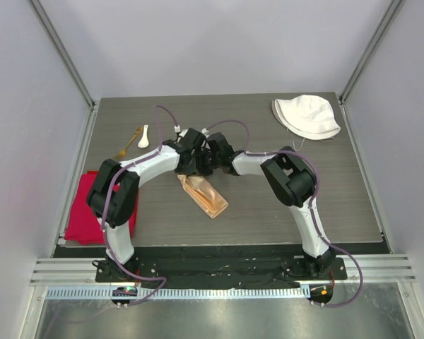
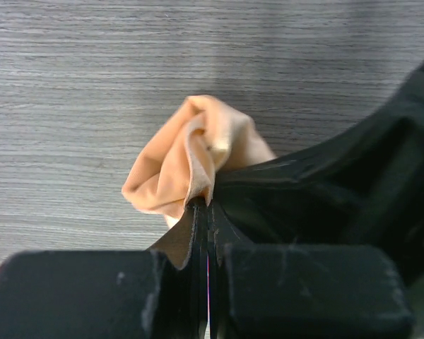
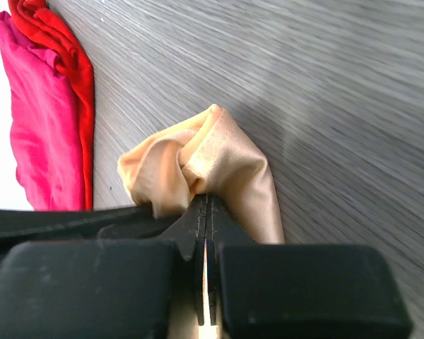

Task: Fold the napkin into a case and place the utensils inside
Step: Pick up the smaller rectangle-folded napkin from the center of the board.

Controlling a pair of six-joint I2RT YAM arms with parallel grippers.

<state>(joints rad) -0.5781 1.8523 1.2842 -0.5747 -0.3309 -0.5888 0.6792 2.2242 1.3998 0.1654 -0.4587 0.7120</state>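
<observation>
The peach-orange napkin (image 1: 205, 195) lies folded in a long strip on the middle of the table, its far end pinched by both grippers. My left gripper (image 1: 191, 164) is shut on a fold of the napkin (image 2: 191, 155). My right gripper (image 1: 213, 161) is shut on the napkin (image 3: 212, 166) right beside it; the two grippers nearly touch. The white spoon (image 1: 144, 136) and the thin gold fork (image 1: 128, 144) lie together at the back left of the table, apart from both grippers.
A bright red cloth (image 1: 85, 208) lies at the table's left edge, also in the right wrist view (image 3: 46, 106). A white fabric hat (image 1: 305, 116) sits at the back right corner. Grey walls enclose the table (image 1: 325, 191).
</observation>
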